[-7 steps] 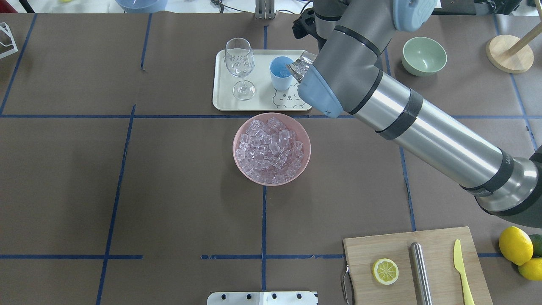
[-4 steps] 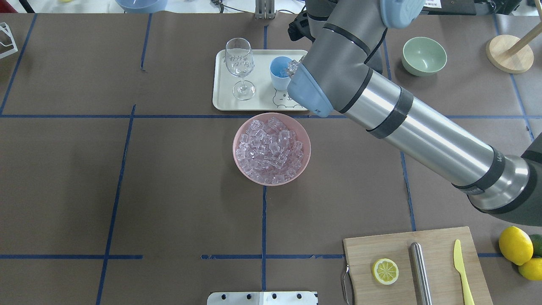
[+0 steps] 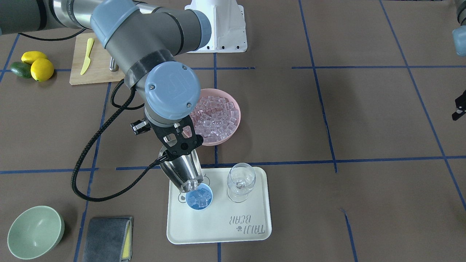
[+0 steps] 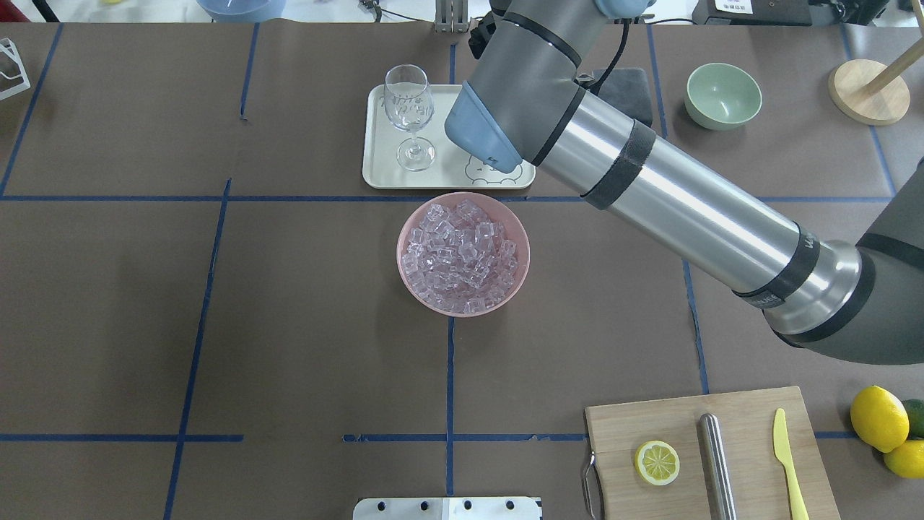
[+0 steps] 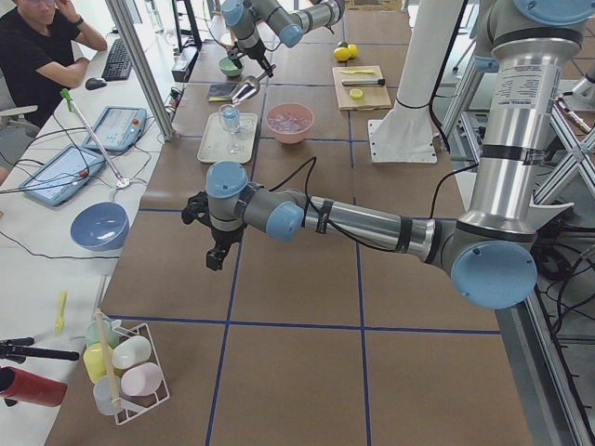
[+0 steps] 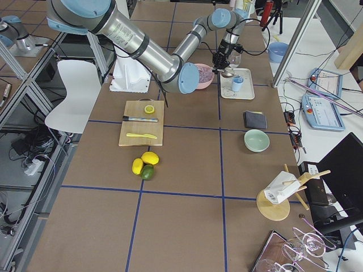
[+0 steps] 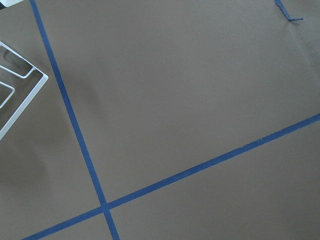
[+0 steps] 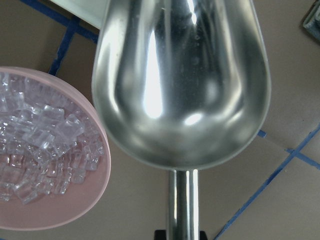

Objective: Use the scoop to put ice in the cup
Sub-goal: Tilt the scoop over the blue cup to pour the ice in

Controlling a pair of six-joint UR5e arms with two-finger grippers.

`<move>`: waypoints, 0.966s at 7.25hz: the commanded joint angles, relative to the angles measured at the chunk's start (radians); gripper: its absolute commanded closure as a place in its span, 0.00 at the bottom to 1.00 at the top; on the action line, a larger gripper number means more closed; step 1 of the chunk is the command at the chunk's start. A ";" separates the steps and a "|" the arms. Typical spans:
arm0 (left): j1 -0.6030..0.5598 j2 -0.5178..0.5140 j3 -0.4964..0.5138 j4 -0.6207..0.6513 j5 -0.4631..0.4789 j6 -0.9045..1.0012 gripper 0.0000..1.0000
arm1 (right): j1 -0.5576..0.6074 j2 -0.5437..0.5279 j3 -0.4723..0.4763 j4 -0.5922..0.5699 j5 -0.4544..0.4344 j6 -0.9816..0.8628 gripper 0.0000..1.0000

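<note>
My right gripper [image 3: 178, 143] is shut on the handle of the steel scoop [image 3: 182, 174]. The scoop is tipped mouth-down over the light-blue cup [image 3: 199, 197] on the white tray [image 3: 218, 233]. Clear ice cubes [image 3: 199, 198] lie in the cup, and one sits at the scoop's lip. In the right wrist view the scoop's inside [image 8: 180, 85] fills the upper middle of the frame. More ice [image 4: 460, 249] fills the pink bowl [image 4: 408, 278] just nearer the robot than the tray. In the overhead view my arm hides the cup. My left gripper [image 5: 216, 255] hangs over bare table far to the left; I cannot tell its state.
A clear wine glass [image 4: 408, 108] stands on the tray beside the cup. A pale green bowl [image 4: 722, 94] and a grey cloth [image 3: 107, 238] lie to the right of the tray. A cutting board [image 4: 751, 412] with a lemon slice, steel cylinder and yellow knife is near right.
My right arm has swung left and further over the tray. The loaded scoop at the cup's rim has moved a little further over it. The cup is now hidden in the overhead view.
</note>
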 commanded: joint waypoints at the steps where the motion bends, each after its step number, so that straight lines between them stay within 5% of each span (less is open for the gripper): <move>1: 0.000 -0.002 -0.001 0.001 0.000 -0.001 0.00 | 0.000 0.002 -0.004 -0.012 0.000 -0.002 1.00; 4: 0.000 -0.002 0.000 0.002 0.000 -0.002 0.00 | 0.001 -0.012 0.035 -0.033 0.000 -0.005 1.00; 7: 0.000 -0.002 0.006 0.004 0.000 -0.002 0.00 | 0.070 -0.268 0.466 -0.114 0.004 -0.004 1.00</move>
